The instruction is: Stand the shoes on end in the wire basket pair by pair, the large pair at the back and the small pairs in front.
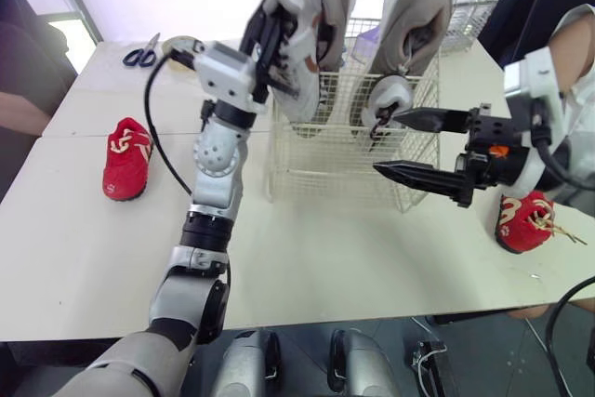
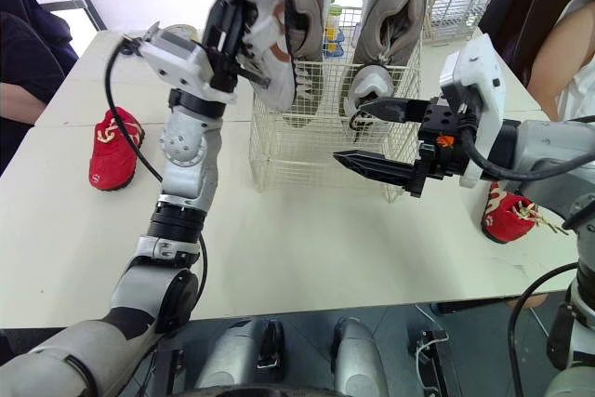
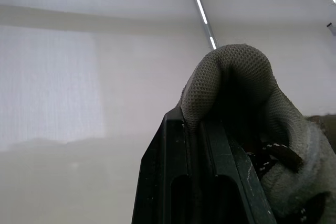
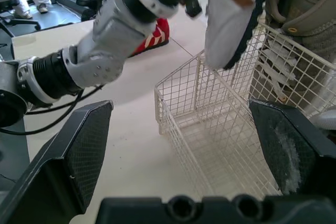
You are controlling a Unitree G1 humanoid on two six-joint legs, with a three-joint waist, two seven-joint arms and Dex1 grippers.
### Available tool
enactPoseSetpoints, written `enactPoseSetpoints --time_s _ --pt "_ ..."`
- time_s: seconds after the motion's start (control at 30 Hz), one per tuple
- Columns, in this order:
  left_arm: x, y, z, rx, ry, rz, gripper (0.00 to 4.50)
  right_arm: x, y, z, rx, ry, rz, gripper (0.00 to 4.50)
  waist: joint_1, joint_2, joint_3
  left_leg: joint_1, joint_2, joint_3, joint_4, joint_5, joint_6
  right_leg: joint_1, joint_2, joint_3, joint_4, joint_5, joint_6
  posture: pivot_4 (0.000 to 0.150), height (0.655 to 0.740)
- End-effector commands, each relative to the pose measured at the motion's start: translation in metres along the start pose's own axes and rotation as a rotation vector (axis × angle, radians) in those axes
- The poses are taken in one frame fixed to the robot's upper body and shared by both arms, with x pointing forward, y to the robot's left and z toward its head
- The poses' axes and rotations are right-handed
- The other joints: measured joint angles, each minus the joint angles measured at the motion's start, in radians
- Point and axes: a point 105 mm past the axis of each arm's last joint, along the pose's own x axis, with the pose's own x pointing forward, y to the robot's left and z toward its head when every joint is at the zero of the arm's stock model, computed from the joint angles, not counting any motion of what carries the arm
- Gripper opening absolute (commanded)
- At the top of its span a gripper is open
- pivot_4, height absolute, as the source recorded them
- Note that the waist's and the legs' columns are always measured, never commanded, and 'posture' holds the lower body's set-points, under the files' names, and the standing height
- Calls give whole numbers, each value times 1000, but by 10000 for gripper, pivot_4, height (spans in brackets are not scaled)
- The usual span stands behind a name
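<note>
The left gripper (image 1: 270,36) is clamping a small white-and-grey sneaker (image 1: 299,76) above the front left of the white wire basket (image 1: 316,160). The right gripper (image 1: 386,143) is hovering, fingers spread wide, just before the basket's right front. Two large grey sneakers (image 1: 416,6) are standing on end at the back, a second small white sneaker (image 1: 386,99) before them.
</note>
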Motion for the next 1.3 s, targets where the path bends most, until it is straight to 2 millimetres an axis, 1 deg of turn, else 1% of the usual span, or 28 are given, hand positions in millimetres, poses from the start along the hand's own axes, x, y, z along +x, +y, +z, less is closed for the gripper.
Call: enactPoseSetpoints --time_s 0.03,0.13,0.23,0.33,0.43,0.53,0.6,0.77,1.07,1.2,1.3 --pt "6 -14 5 55 -79 -33 225 -7 4 10 -51 -18 -36 45000 1 0 0 0 0 0 0 0 1 0 0 0 0 0 0 1500 7400" --pt "4 -23 -3 68 -71 -48 225 -7 6 10 -51 -17 -47 45000 0 0 0 0 0 0 0 -2 3 0 -1 -1 0 0 -1 1500 7400" --pt "5 -29 -6 79 -77 -52 225 -8 6 11 -51 -20 -55 45000 1 0 -1 0 0 0 0 -2 3 0 -2 -1 0 0 -1 1500 7400" --pt "9 -29 -5 99 -92 -37 225 -8 7 12 -52 -21 -60 45000 1 0 -1 0 0 0 0 -2 4 0 -2 -1 0 1 -1 1500 7400" --pt "15 -28 0 124 -125 -30 225 -8 7 12 -52 -21 -60 45000 0 0 -1 0 0 0 0 -2 4 0 -2 -1 -1 1 0 1500 7400" --pt "15 -31 -1 138 -132 -44 225 -7 7 12 -50 -20 -58 45000 1 0 -1 0 0 0 0 -2 4 0 -2 -2 0 1 -1 1500 7400" --pt "11 -33 -4 145 -122 -56 225 -7 7 12 -50 -20 -57 45000 1 0 -1 0 0 0 0 -2 4 0 -2 -2 -1 1 -1 1500 7400" --pt "-8 -37 -19 170 -56 -86 225 -7 7 11 -51 -19 -54 45000 0 0 -1 -1 0 0 0 -2 4 0 -3 -2 -1 1 0 1500 7400" --pt "-45 -34 -50 167 114 -79 225 -6 7 11 -54 -19 -51 45000 3 0 -1 0 0 0 0 -3 4 0 -4 -2 0 1 -1 1500 7400" --pt "-54 -32 -59 156 167 -68 225 -5 6 11 -57 -18 -49 45000 3 0 -2 0 0 0 1 -3 4 0 -4 -2 0 1 -1 1500 7400" --pt "-57 -32 -63 123 194 -48 11369 -5 6 11 -58 -19 -47 45000 6 0 -2 0 -1 0 1 -3 4 0 -4 -2 0 1 -1 1500 7400"
